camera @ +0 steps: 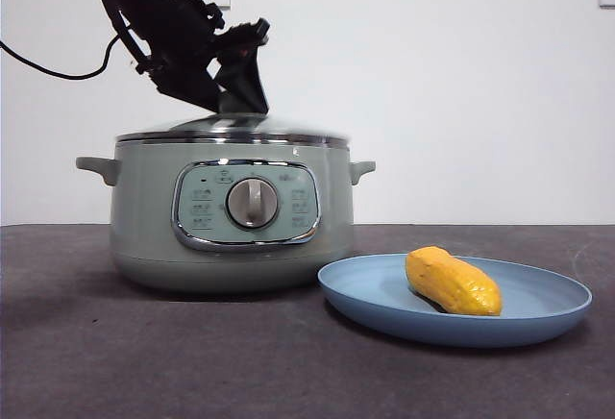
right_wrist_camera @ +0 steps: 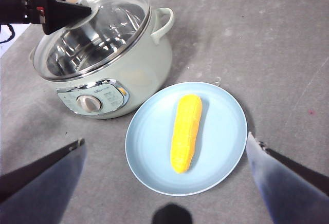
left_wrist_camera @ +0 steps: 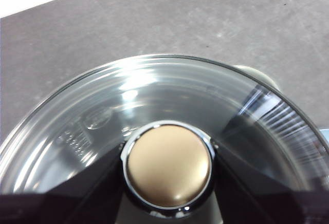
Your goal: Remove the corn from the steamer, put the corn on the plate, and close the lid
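Note:
The glass lid [camera: 231, 129] sits on the rim of the sage-green steamer [camera: 144, 217]. My left gripper [camera: 240, 102] comes down from the upper left and is shut on the lid's knob [left_wrist_camera: 168, 165], one black jaw on each side. In the right wrist view the same gripper [right_wrist_camera: 77, 8] shows at the lid [right_wrist_camera: 103, 29] over the steamer [right_wrist_camera: 149, 64]. The yellow corn [camera: 452, 282] lies on the light-blue plate [camera: 538, 304], right of the steamer. My right gripper [right_wrist_camera: 164, 141] hangs open, high above the corn [right_wrist_camera: 186, 131] and plate [right_wrist_camera: 221, 126], holding nothing.
The steamer and plate stand on a dark grey table [camera: 96, 342] before a white wall. A black cable [camera: 48, 71] trails off to the left behind the left arm. The steamer's dial [camera: 252, 203] faces the front.

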Controlling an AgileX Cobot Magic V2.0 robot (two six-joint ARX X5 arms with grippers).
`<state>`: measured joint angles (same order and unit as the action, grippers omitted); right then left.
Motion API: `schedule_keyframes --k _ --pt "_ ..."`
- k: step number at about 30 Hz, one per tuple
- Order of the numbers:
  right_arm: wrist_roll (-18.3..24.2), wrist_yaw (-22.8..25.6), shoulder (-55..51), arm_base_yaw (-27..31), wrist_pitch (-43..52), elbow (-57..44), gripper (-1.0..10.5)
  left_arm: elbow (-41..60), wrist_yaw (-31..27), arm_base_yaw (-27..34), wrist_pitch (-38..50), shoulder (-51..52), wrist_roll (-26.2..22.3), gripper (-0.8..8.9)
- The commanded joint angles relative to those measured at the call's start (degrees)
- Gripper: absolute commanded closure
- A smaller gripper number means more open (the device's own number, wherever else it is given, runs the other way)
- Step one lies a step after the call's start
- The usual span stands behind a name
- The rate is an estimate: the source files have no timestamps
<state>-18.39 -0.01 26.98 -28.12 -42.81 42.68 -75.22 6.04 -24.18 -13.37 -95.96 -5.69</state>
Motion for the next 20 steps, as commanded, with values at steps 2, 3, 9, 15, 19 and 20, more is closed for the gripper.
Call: schedule_keyframes --k 2,3,9,15,19,20 --pt "0.5 0.0 0.0 -0.1 0.3 -0.5 2.9 1.3 -1.4 -0.1 -3.0 -1.0 -2.1 8.22" --pt "0.5 0.0 0.0 -0.1 0.3 -0.5 2.9 1.3 -1.4 -0.1 -3.0 -1.0 -2.1 8.22" --pt "0.5 0.0 0.0 -0.1 0.3 -0.5 2.9 1.3 -1.0 -0.1 -3.3 -1.0 -1.8 8.12" --pt "0.5 0.0 0.0 -0.1 0.3 -0.5 2.9 1.3 -1.0 -0.1 -3.4 -1.0 -1.8 2.85" --pt "0.5 -0.1 0.0 -0.1 0.3 -0.5 2.9 1.2 -1.1 -0.1 -3.3 -0.9 -1.8 2.47" --pt "0.5 -0.1 0.0 -0.1 0.3 -0.5 2.9 1.2 -1.0 -0.1 -3.3 -0.7 -1.8 2.47"
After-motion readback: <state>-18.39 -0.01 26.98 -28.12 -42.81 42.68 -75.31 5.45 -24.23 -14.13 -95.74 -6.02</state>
